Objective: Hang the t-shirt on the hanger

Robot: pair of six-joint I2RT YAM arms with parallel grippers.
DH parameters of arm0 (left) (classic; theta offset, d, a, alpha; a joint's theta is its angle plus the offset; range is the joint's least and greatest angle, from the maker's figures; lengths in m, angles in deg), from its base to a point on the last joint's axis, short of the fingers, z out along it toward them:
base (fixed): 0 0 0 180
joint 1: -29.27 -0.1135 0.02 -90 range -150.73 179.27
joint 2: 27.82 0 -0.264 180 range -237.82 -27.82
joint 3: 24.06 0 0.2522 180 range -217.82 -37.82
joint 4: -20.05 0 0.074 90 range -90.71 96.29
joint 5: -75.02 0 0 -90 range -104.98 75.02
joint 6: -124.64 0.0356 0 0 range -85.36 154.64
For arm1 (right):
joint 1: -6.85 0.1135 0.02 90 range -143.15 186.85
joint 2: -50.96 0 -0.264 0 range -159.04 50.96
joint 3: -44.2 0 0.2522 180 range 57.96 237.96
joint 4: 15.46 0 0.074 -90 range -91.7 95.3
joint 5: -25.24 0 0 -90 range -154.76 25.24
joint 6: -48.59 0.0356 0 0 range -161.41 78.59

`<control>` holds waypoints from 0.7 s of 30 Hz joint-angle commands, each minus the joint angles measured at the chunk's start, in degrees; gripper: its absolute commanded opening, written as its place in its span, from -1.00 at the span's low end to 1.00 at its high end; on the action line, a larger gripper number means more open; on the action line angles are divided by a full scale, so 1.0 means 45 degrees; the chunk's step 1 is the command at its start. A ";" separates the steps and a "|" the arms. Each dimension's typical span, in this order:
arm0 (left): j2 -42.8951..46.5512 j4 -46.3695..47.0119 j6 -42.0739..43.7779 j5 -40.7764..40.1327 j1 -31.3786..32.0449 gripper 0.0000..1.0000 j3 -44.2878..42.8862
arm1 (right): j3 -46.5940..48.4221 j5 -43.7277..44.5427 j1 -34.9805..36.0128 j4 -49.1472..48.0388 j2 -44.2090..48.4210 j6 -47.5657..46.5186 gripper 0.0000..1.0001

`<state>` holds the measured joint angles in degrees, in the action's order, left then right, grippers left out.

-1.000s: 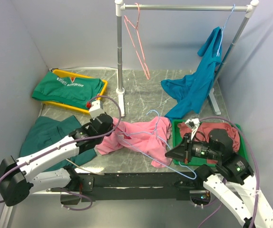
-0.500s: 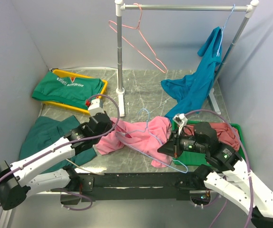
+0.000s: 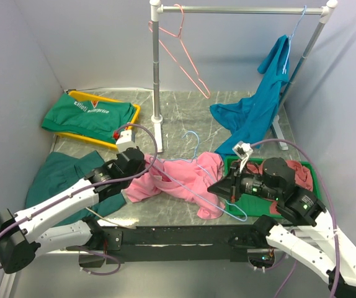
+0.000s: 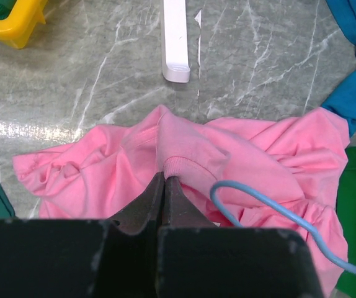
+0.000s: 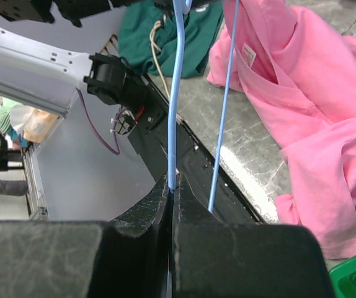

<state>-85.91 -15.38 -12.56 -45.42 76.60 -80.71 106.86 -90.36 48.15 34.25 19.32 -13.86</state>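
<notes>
From above, the t-shirt lies crumpled mid-tabletop towards the near edge, with the hanger lying across it, hook towards the far edge. The left gripper sits at the shirt's left end, and the right gripper at its right end, beside the green tray. At the far-left corner, a folded green shirt in a yellow tray carries white print; its last word looks like "enterprise", the rest too small to read. In the left wrist view, the left gripper is clenched on a ribbed fold of the t-shirt, with the hanger curving just beside it. In the right wrist view, the right gripper is pinched tight on the hanger; a small white label on the t-shirt is unreadable.
</notes>
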 commanded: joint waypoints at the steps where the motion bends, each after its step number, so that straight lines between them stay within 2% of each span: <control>1: 0.0348 0.0012 0.0430 -0.0307 0.0009 -0.98 -0.0800 | -0.0164 -0.0033 0.0256 -0.1053 -0.0469 -0.0126 -1.00; 8: 0.0485 -0.0184 0.0664 0.0024 -0.0010 -0.98 -0.1229 | -0.0340 0.1137 0.1114 -0.1600 -0.1093 -0.0010 -1.00; 13: 0.0875 -0.0301 0.1093 0.0727 0.0009 -0.98 -0.1561 | -0.0301 0.3812 0.2383 -0.2048 -0.1660 -0.0184 -1.00; 19: 0.1286 -0.0399 0.2401 0.1879 0.0087 -0.98 -0.2498 | -0.0360 0.2956 0.3750 -0.4390 -0.3455 -0.1217 -1.00; 21: 0.1500 -0.0360 0.2985 0.2405 0.0223 -0.98 -0.2868 | -0.0341 0.3674 0.3811 -0.5076 -0.3768 -0.1453 -1.00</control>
<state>-81.88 -18.84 -5.41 -39.78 76.68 -88.25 105.46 -77.23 63.69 21.55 5.07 -16.46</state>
